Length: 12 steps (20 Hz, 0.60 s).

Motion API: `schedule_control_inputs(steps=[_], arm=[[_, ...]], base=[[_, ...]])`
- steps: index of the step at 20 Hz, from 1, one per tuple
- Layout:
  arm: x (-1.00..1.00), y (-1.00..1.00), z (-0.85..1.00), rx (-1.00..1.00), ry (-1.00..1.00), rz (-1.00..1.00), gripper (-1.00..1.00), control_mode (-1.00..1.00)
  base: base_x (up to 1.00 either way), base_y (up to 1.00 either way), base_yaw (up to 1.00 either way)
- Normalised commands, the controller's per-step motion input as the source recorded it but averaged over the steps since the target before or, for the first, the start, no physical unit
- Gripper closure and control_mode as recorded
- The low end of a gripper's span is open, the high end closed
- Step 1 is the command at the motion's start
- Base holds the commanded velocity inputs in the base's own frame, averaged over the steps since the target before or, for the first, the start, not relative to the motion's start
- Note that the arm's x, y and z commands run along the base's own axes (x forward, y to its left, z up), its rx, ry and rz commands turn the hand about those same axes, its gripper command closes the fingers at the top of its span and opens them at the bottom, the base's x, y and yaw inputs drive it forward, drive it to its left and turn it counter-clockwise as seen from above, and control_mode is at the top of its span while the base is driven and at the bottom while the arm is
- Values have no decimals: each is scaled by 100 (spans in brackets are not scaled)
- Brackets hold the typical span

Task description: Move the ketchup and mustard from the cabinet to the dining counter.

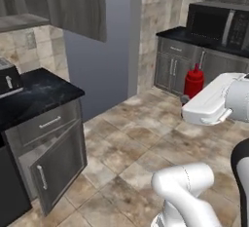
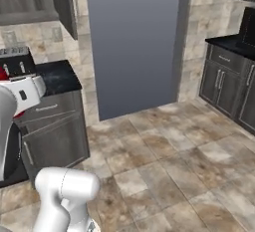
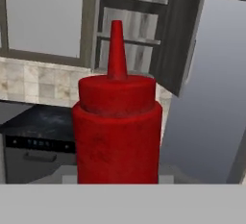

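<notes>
Red plastic ketchup (image 3: 117,127), light, squeezable, slick: you are gripping mid-body, fingers clenched around it, nozzle at 12 o'clock.

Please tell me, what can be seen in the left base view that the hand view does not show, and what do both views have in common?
Left base view: the microwave on the far black worktop, the toaster on the near worktop, and the tiled floor.

Hand view: the cabinet with its door swung open, bare shelves inside.

Both: the ketchup, upright in the pincer. In the hand view the ketchup is close up.
</notes>
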Motion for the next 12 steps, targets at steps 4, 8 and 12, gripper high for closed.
schedule_control_inputs(steps=[4, 8, 12], arm=[[0, 0, 0, 0, 0, 0, 100, 100], [0, 0, 0, 0, 0, 0, 100, 100], [0, 0, 0, 0, 0, 0, 100, 100]], base=[[-78, 22, -44], [-64, 31, -48], [-51, 30, -51]])
